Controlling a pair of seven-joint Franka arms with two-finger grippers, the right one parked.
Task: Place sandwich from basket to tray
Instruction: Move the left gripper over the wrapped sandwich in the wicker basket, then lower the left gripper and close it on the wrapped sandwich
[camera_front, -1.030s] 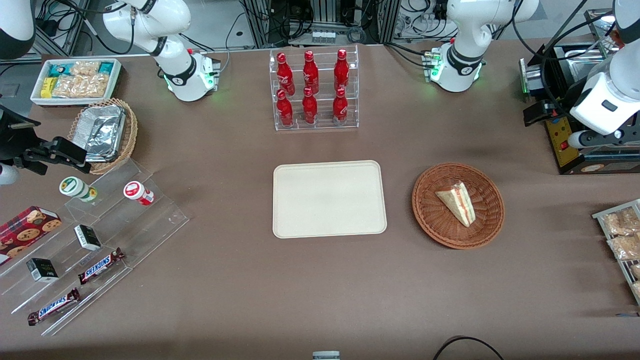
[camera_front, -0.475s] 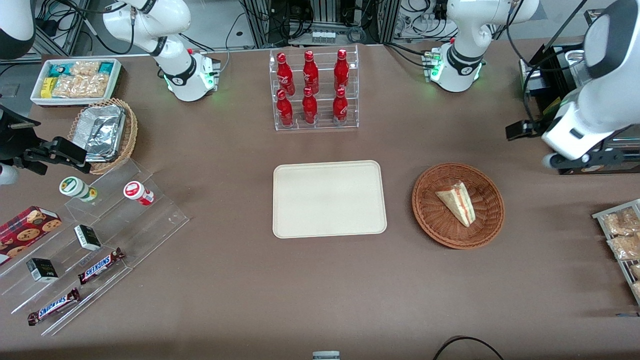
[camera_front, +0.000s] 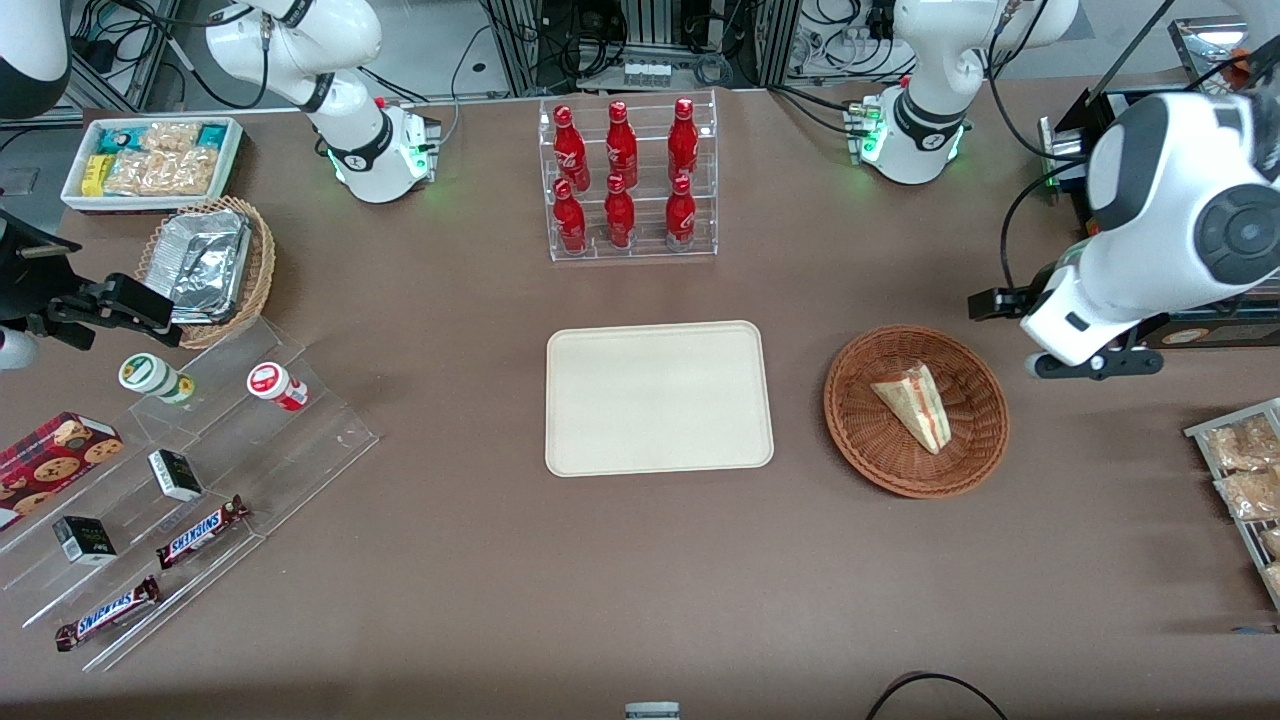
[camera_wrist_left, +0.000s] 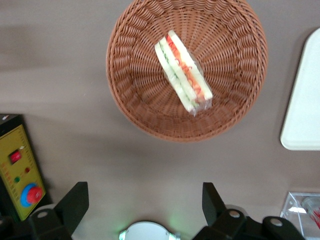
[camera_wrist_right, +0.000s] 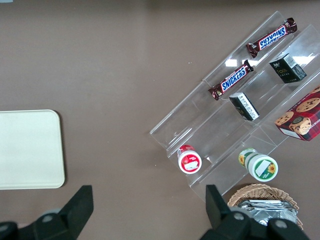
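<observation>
The round brown wicker basket (camera_front: 916, 410) sits on the table, and everything here is told from it. The sandwich (camera_front: 915, 404) lies inside it — a wedge in clear wrap, with red and green stripes on its cut edge, lying flat on the woven bottom. The cream tray (camera_front: 658, 397) lies flat beside the basket, toward the parked arm's end of the table, not touching it. The gripper (camera_wrist_left: 145, 205) hangs in the air just beside the basket, toward the working arm's end — its two black fingers (camera_wrist_left: 75, 202) are spread wide with nothing between them. Farther from the front camera than the basket, a clear rack of red bottles (camera_front: 625, 178) stands upright.
</observation>
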